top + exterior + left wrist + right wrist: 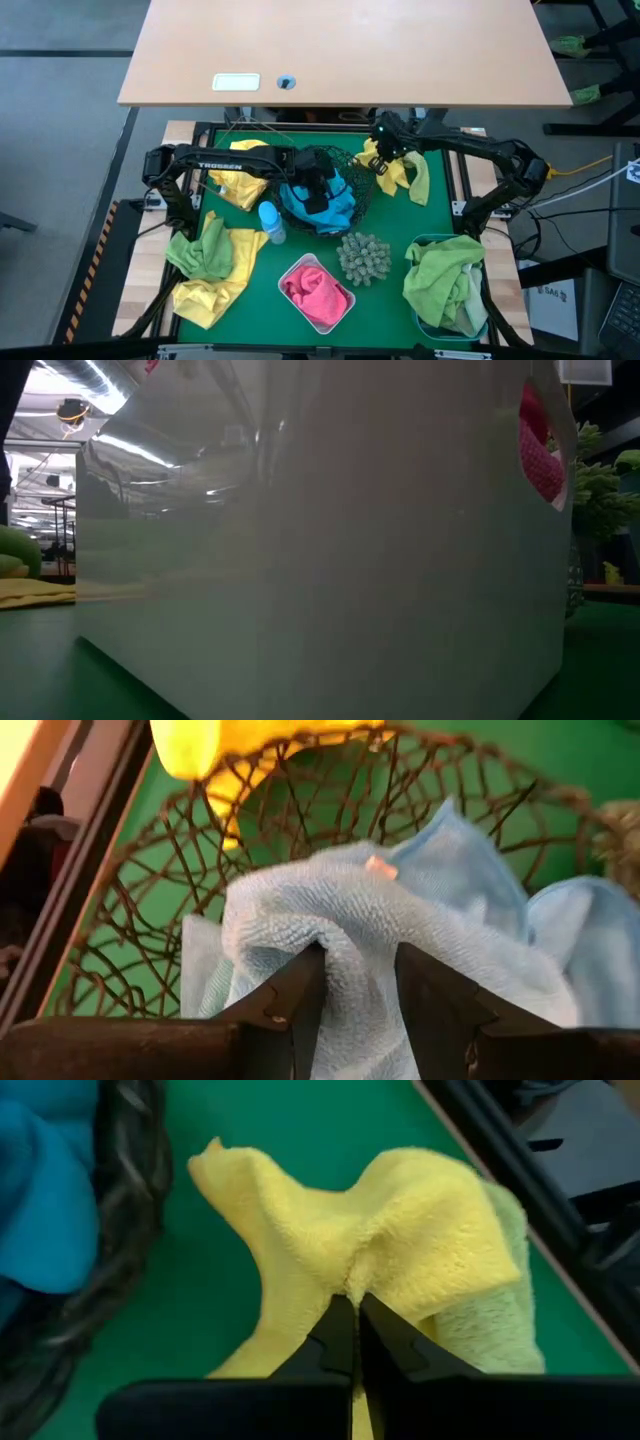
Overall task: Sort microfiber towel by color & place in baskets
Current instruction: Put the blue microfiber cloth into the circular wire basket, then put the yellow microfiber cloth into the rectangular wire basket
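Yellow towel (400,1240), lying on green mat (390,215) beside lime green towel (490,1330) just outside black mesh bowl (352,160), was pinched in my right gripper (354,1308), while my left gripper (355,982) was part open over blue towel (400,920) inside that bowl.

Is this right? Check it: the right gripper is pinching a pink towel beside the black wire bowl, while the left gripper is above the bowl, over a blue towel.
One thing is wrong: the colour. The right gripper is shut on a yellow towel, not a pink one, as the right wrist view shows. The rest stands: it is beside the black wire bowl, and the left gripper is above the bowl, over a blue towel.
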